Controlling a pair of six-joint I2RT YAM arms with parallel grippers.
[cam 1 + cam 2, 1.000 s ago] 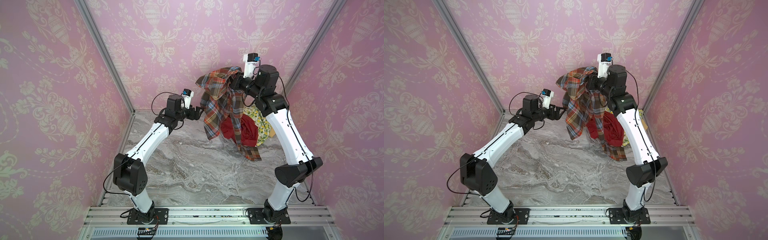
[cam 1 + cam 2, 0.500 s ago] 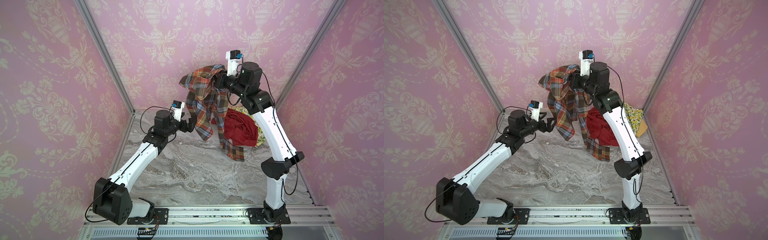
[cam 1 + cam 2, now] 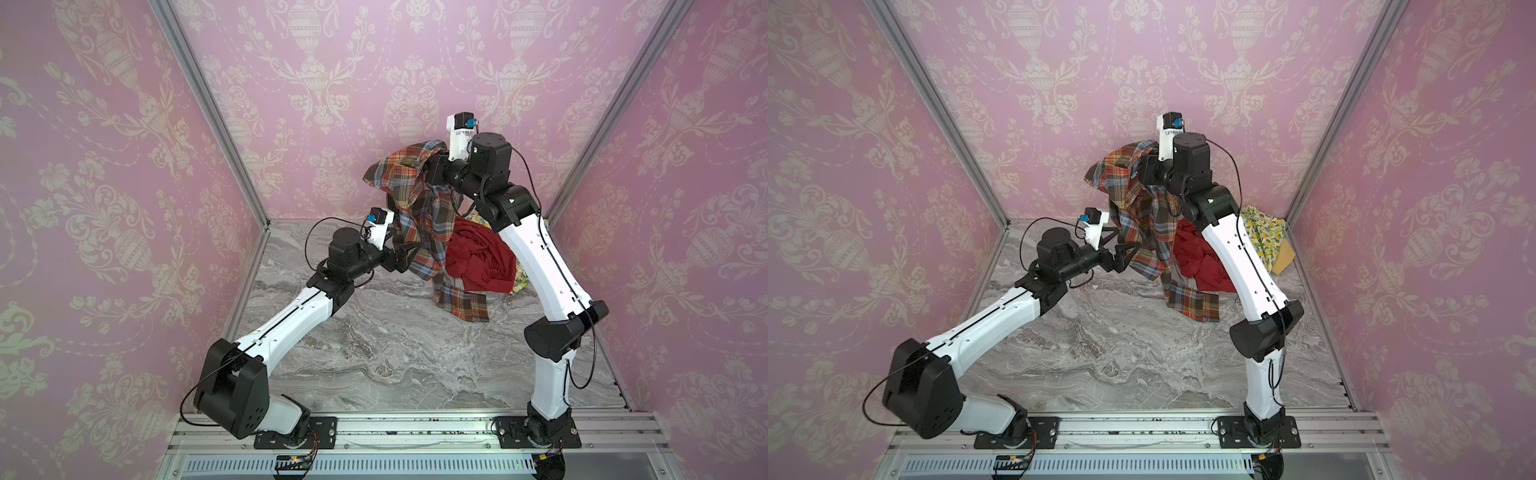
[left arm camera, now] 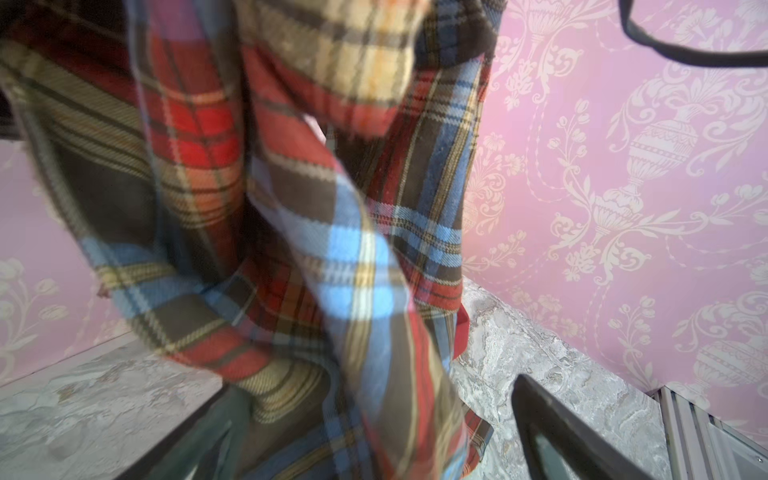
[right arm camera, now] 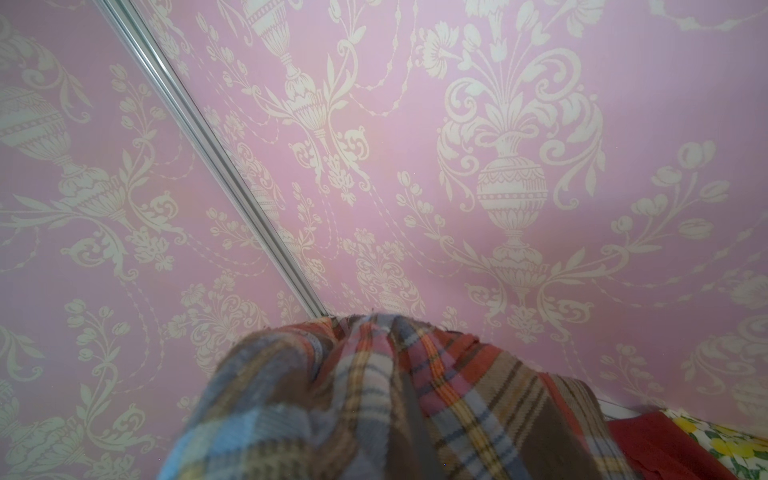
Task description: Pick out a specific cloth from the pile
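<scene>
Pink wallpapered walls (image 3: 104, 166) with a cream urn pattern enclose a grey marble-look tabletop (image 3: 374, 353). Two white and black robot arms rise from a metal rail at the near edge.

The cloth (image 3: 419, 216), a large plaid fabric in brown, orange-red and blue checks, hangs in the air over the far right part of the table. Its upper end is draped over the raised right gripper (image 3: 434, 166), and its lower corner lies on the marble just in front of the pile (image 3: 482, 262).

The pile sits in the far right corner. A crumpled plain red cloth shows in both top views. A cream lemon-print cloth (image 3: 1264, 237) behind it is mostly hidden by the right arm in one top view.

The right gripper's fingertips are buried under bunched plaid, also in the right wrist view (image 5: 374, 395); it is clamped on the cloth.

The left gripper (image 3: 1121, 245) is spread wide at the cloth's left edge. In the blurred left wrist view, a plaid fold (image 4: 332, 249) hangs between its dark fingers (image 4: 561, 436). Whether they touch it cannot be told.
</scene>
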